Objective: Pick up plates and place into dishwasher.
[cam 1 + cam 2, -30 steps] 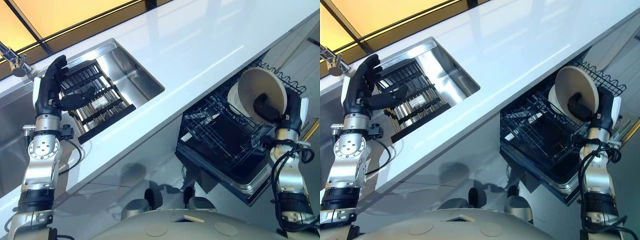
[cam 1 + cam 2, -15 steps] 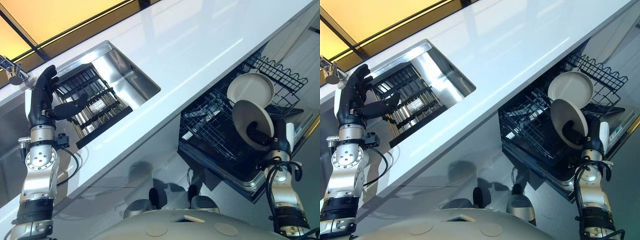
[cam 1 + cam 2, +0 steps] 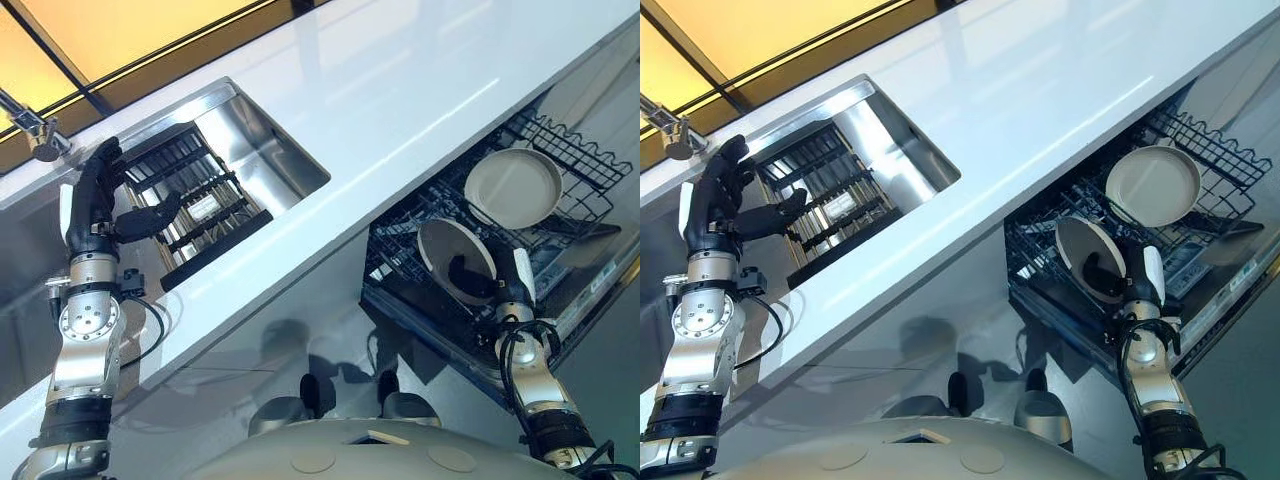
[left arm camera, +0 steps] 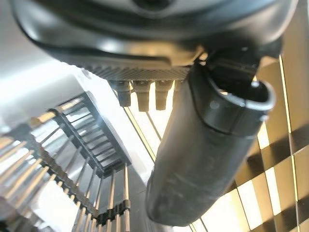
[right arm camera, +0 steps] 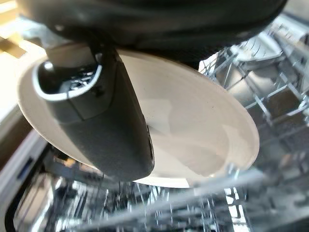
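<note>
One plate (image 3: 452, 258) pinched in right hand (image 3: 480, 290), over dishwasher rack (image 3: 420, 285)

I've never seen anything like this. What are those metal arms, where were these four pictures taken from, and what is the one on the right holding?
This is a humanoid robot loading a dishwasher. Two pictures come from a stereo camera on its head, looking down at a white counter with a steel sink set in it. The other two come from cameras on its wrists, very close to the hands.

The right hand grips a pale plate over the pulled-out dishwasher rack; the right wrist view shows the thumb pressed across the plate's face. A second plate already lies flat on the rack.

The left hand, fingers straight and holding nothing, hovers at the sink by a dark dish rack.
</note>
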`<state>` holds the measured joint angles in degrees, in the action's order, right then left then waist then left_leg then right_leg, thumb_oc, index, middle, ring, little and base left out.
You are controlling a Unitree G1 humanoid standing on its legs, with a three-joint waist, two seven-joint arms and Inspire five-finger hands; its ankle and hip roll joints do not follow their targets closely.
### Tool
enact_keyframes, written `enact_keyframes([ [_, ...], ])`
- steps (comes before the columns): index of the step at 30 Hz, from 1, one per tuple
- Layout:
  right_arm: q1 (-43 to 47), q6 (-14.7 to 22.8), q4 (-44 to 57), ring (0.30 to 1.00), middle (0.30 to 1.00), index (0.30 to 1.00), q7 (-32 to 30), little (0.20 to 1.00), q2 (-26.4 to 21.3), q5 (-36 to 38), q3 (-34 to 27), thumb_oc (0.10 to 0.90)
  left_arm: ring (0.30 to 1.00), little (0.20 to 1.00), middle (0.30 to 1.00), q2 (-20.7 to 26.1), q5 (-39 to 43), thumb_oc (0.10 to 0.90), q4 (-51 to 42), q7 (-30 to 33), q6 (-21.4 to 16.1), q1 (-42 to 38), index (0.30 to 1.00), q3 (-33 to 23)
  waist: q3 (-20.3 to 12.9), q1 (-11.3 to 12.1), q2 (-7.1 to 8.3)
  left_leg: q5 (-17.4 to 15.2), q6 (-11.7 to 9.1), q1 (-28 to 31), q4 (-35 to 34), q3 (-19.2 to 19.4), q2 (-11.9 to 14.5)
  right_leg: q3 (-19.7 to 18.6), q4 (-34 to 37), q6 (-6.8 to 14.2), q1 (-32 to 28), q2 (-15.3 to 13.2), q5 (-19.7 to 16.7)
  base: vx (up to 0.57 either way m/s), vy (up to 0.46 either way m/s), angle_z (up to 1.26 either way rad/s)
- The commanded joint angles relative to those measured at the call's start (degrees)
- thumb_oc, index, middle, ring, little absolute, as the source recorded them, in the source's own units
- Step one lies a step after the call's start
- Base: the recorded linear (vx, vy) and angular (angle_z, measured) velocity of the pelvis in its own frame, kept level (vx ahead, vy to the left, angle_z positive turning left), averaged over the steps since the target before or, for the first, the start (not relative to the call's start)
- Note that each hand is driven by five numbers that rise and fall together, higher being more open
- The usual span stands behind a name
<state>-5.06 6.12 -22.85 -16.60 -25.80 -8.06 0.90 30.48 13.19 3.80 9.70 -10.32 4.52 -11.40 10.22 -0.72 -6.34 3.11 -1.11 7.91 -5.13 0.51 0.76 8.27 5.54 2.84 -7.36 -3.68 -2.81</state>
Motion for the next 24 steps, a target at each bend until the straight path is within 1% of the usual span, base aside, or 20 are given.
enact_keyframes([
  [1,8.59,0.04,0.62,0.300,0.300,0.300,-3.88,0.200,-2.81,0.36,-0.85,0.100,0.900,0.900,0.900,3.20,0.94,0.800,1.03,1.95,-5.49,-6.28,0.900,-0.84,-2.05,1.11,0.02,-5.77,2.18,0.29,0.28,-1.36,-5.07,0.50,-8.79,0.13,2.43,3.00,10.39,0.03,0.009,0.19],
  [2,9.08,-1.59,-0.95,0.300,0.300,0.300,-3.91,0.200,-2.81,0.73,-0.34,0.100,0.900,0.900,0.900,3.14,0.81,0.800,1.17,1.79,-5.40,-6.40,0.900,-0.39,-2.05,1.40,-0.03,-5.72,2.13,0.25,0.34,-1.50,-5.09,0.63,-8.85,0.12,2.40,2.94,10.38,0.03,0.008,0.13],
  [3,9.43,-2.14,-1.64,0.300,0.300,0.300,-4.12,0.200,-2.89,1.06,-0.06,0.100,0.900,0.900,0.900,3.15,0.90,0.800,1.18,1.67,-5.30,-6.47,0.900,-0.19,-2.02,1.52,-0.05,-5.67,2.12,0.24,0.32,-1.59,-5.12,0.70,-8.83,0.10,2.34,2.92,10.36,0.04,0.008,0.11],
  [5,10.44,-5.26,-4.44,0.300,0.300,0.300,-4.73,0.200,-2.72,2.58,0.89,0.100,0.900,0.900,0.900,3.24,1.10,0.800,1.01,1.41,-4.77,-6.58,0.900,0.79,-2.01,2.04,-0.27,-5.53,2.06,0.34,0.28,-1.86,-5.17,1.00,-8.85,0.03,2.16,2.80,10.28,0.05,0.016,0.17],
  [8,11.72,-7.82,-7.33,0.300,0.300,0.300,-5.50,0.200,-2.66,3.52,1.80,0.100,0.900,0.900,0.900,3.19,1.19,0.800,0.86,0.69,-4.23,-6.83,0.900,1.69,-1.92,2.72,-0.49,-5.39,1.99,0.40,0.35,-2.23,-5.25,1.38,-8.95,-0.07,1.87,2.63,10.24,0.04,0.012,0.16],
  [11,13.26,-9.52,-9.57,0.300,0.300,0.300,-5.71,0.200,-3.32,4.47,2.45,0.100,0.900,0.900,0.900,3.30,1.46,0.800,0.88,0.40,-3.95,-7.27,0.900,2.78,-1.72,3.23,-0.74,-5.25,1.96,0.39,0.44,-2.53,-5.36,1.78,-9.07,-0.18,1.74,2.44,10.17,0.03,0.009,0.11],
  [12,14.13,-10.87,-10.74,0.345,0.345,0.345,-5.50,0.252,-3.41,4.88,2.91,0.152,0.900,0.900,0.900,3.12,1.49,0.800,0.81,0.35,-3.72,-7.53,0.900,3.31,-1.66,3.49,-0.89,-5.20,1.95,0.38,0.44,-2.69,-5.40,1.89,-9.18,-0.25,1.77,2.38,10.16,0.03,0.015,0.16],
  [13,14.91,-11.47,-11.64,0.531,0.531,0.531,-5.31,0.469,-3.50,5.53,3.28,0.369,0.900,0.900,0.900,3.04,1.40,0.800,0.74,0.21,-3.45,-7.74,0.900,3.72,-1.57,3.74,-1.02,-5.12,1.94,0.32,0.49,-2.82,-5.43,2.00,-9.30,-0.30,1.82,2.32,10.13,0.02,0.017,0.13],
  [14,15.59,-12.26,-12.32,0.900,0.900,0.900,-5.06,0.900,-3.64,5.59,3.59,0.800,0.900,0.900,0.900,3.06,1.49,0.800,0.66,0.14,-3.13,-8.02,0.900,4.10,-1.50,3.90,-1.10,-5.08,1.95,0.25,0.53,-2.92,-5.48,2.05,-9.40,-0.35,1.92,2.28,10.13,0.01,0.016,0.10],
  [18,17.79,-12.38,-14.14,0.900,0.900,0.900,-5.45,0.900,-4.32,6.70,4.28,0.800,0.900,0.900,0.900,2.90,1.57,0.800,0.88,-0.35,-2.79,-8.79,0.900,5.28,-1.10,4.36,-1.19,-4.91,2.02,0.11,0.57,-3.12,-5.53,2.24,-9.46,-0.46,1.99,2.14,9.91,0.01,0.010,0.09],
  [22,19.00,-10.48,-12.78,0.900,0.900,0.900,-6.97,0.900,-4.37,7.61,3.89,0.800,0.900,0.900,0.900,2.93,1.68,0.800,1.35,-1.42,-3.20,-8.90,0.900,5.70,-0.86,4.52,-1.11,-4.84,2.17,0.06,0.60,-3.26,-5.54,2.33,-9.57,-0.49,2.07,2.06,9.76,0.00,0.003,0.09],
  [24,18.80,-9.54,-11.67,0.900,0.900,0.900,-7.72,0.900,-4.03,6.92,3.00,0.800,0.900,0.900,0.900,2.61,1.72,0.800,1.73,-1.78,-3.59,-8.85,0.900,5.56,-0.86,4.37,-0.95,-4.89,2.30,0.03,0.55,-3.22,-5.59,2.19,-9.59,-0.40,2.20,2.10,9.71,-0.01,0.001,0.04],
])
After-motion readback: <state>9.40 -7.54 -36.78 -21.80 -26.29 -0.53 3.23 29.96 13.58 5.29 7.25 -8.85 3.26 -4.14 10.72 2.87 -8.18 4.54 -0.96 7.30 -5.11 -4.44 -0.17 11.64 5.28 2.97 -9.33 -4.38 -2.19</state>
